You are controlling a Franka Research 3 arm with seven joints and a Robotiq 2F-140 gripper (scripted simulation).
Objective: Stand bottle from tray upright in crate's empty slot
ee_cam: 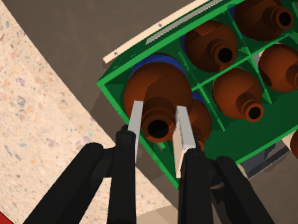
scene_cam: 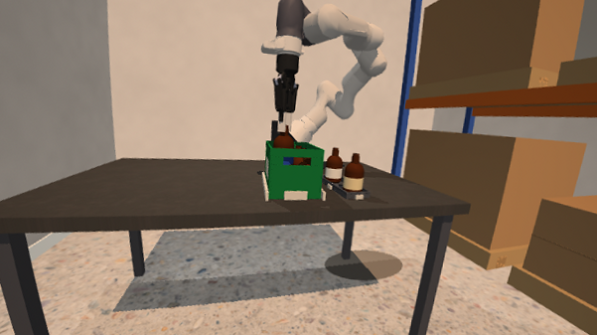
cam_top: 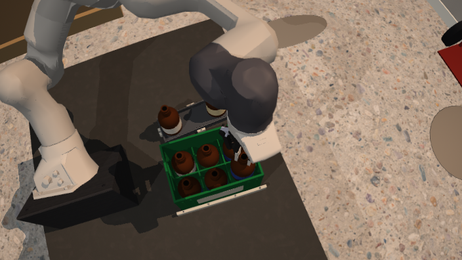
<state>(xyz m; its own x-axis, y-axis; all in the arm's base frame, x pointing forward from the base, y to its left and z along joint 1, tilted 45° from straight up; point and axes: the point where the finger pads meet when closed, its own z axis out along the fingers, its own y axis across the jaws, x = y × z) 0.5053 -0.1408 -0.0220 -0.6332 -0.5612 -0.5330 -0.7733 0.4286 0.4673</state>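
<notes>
We are clamping the claw (cam_top: 243, 159) (scene_cam: 285, 119) (ee_cam: 158, 117) on a blue-labelled bottle (cam_top: 243, 166) (scene_cam: 284, 141) (ee_cam: 157, 92); the crate's wall (cam_top: 219, 196) (scene_cam: 295, 183) (ee_cam: 137, 136) is hiding its base.

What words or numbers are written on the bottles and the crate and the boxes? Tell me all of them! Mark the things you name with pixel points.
No word or number is readable anywhere.
Bottle (cam_top: 168, 119) (scene_cam: 334, 161) on the tray: pale label, no readable text.
Crate (cam_top: 260, 177) (scene_cam: 293, 181): pale plates, no readable text.
Cardboard boxes (scene_cam: 454, 185): small marks low down, too blurred to read.
</notes>
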